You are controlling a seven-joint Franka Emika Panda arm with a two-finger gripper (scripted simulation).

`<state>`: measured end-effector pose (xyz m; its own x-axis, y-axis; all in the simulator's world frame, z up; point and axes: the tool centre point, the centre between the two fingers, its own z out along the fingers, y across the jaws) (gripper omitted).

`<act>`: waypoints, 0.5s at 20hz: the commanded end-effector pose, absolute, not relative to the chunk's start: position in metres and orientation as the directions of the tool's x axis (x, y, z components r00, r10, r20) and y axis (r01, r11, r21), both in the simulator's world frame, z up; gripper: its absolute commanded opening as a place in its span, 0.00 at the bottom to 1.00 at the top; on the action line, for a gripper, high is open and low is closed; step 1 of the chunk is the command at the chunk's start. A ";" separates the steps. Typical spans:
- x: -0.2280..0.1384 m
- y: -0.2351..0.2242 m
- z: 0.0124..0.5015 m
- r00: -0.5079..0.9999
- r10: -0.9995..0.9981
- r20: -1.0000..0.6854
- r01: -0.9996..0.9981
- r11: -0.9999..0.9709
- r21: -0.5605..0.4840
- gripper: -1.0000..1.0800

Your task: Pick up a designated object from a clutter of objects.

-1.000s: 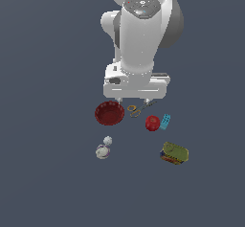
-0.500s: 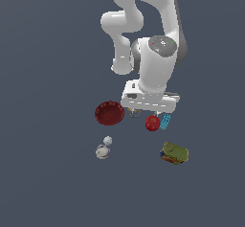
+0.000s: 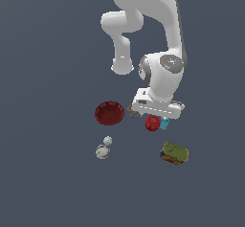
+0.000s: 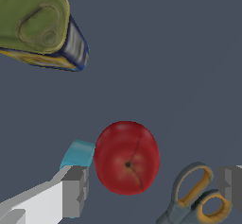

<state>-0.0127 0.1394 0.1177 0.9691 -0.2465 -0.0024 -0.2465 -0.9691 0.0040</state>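
The red apple [image 4: 126, 158] lies low in the middle of the wrist frame, stem dimple facing the camera, resting on the dark bench [image 4: 179, 67]. In the exterior view the same apple [image 3: 152, 123] sits just right of the frame's centre, directly under the arm's wrist.

The claw [image 4: 151, 190] is released: one finger [image 4: 74, 191] shows at the lower left of the wrist frame and the other at the lower right edge, with the apple in the gap between them and neither pad touching it.

Close around it is the rest of the clutter. A cyan block [image 4: 78, 153] sits just beside the apple, partly behind the lower-left finger. The orange-handled scissors [image 4: 194, 194] lie on the apple's other side, loops close to the lower-right finger. A yellow-green tin [image 4: 35, 27] fills the upper left corner of the wrist frame, well apart. In the exterior view the red bowl [image 3: 109, 113] lies left of centre, and a small white piece [image 3: 103, 149] lower left.

The step in hand looks like the final approach, claw straddling the apple. The next move likely calls for a short straight descent, then closing on the apple's widest part, without the fingers catching the block or the scissor loops.
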 end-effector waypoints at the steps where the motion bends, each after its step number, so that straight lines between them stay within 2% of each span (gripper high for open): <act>1: -0.016 0.146 0.108 0.965 -0.263 -0.001 -0.263 -0.965 0.002 0.96; 10: -0.022 0.155 0.097 0.960 -0.279 -0.001 -0.279 -0.960 0.001 0.96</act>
<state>-0.0221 0.1552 0.0968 0.9604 -0.2787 -0.0013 -0.2787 -0.9604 0.0008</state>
